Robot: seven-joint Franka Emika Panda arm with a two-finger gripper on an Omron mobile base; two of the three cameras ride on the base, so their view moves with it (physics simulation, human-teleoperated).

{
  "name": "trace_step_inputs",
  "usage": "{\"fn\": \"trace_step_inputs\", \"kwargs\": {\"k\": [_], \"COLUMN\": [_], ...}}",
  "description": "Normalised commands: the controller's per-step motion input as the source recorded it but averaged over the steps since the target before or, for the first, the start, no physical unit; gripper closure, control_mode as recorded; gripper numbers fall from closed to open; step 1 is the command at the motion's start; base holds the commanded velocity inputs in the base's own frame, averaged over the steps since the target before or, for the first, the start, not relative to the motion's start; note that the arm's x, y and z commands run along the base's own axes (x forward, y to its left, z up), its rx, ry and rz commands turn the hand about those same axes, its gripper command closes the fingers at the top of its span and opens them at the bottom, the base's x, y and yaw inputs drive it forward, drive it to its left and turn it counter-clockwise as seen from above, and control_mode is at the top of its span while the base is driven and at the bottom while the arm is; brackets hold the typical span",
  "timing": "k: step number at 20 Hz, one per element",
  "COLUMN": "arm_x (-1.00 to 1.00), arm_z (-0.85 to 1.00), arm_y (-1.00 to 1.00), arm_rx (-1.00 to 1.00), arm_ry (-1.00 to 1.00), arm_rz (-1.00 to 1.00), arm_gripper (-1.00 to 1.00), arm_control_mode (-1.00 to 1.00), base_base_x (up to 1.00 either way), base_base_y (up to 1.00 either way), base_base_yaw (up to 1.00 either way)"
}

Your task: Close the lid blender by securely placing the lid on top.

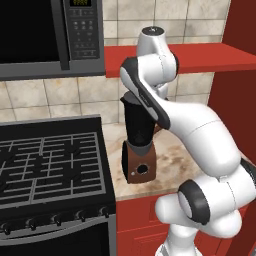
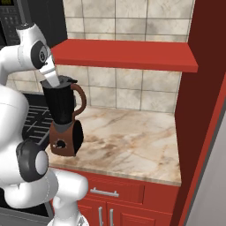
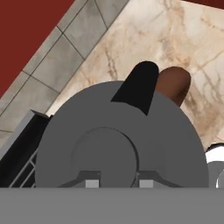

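The blender (image 1: 139,131) stands on the marble counter beside the stove, a black jar on a brown base with a round knob (image 2: 59,144). The dark grey lid (image 2: 64,81) lies level across the jar's mouth. In the hand view the lid (image 3: 175,144) spreads wide right under the camera, with the black tab (image 3: 140,83) and the brown handle (image 3: 175,83) poking out beyond its far rim. My gripper (image 3: 119,183) points straight down on the lid, its fingertips (image 3: 92,183) flanking the raised centre disc, still open. In the left base view my forearm hides the hand.
The black stove (image 1: 50,160) sits just left of the blender, with a microwave (image 1: 45,35) above it. A red shelf (image 2: 128,55) overhangs the counter (image 2: 128,137) not far above the jar. A tall dark red cabinet side (image 2: 203,110) bounds the right.
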Motion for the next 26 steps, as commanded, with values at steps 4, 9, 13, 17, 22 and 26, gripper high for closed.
{"fn": "trace_step_inputs", "kwargs": {"k": [4, 9, 13, 17, 22, 26], "arm_x": [-0.01, -0.12, -0.42, -0.71, -0.99, -1.00], "arm_z": [0.00, 0.00, 0.00, 0.00, 0.01, -0.11], "arm_y": [0.01, 0.00, 0.00, 0.00, -0.05, -0.40], "arm_rx": [0.01, 0.02, 0.02, 0.04, 0.11, 0.05], "arm_ry": [-0.10, -0.17, -0.21, -0.24, -0.23, -0.20], "arm_rz": [0.00, 0.00, 0.00, 0.00, 0.00, 0.00], "arm_gripper": [-1.00, -1.00, -1.00, -1.00, -1.00, -1.00], "arm_control_mode": [-1.00, -1.00, -1.00, -1.00, -1.00, -1.00], "base_base_x": [0.00, 0.00, 0.00, 0.00, 0.00, 0.00], "base_base_y": [0.00, 0.00, 0.00, 0.00, 0.00, 0.00], "base_base_yaw": [0.00, 0.00, 0.00, 0.00, 0.00, 0.00]}}
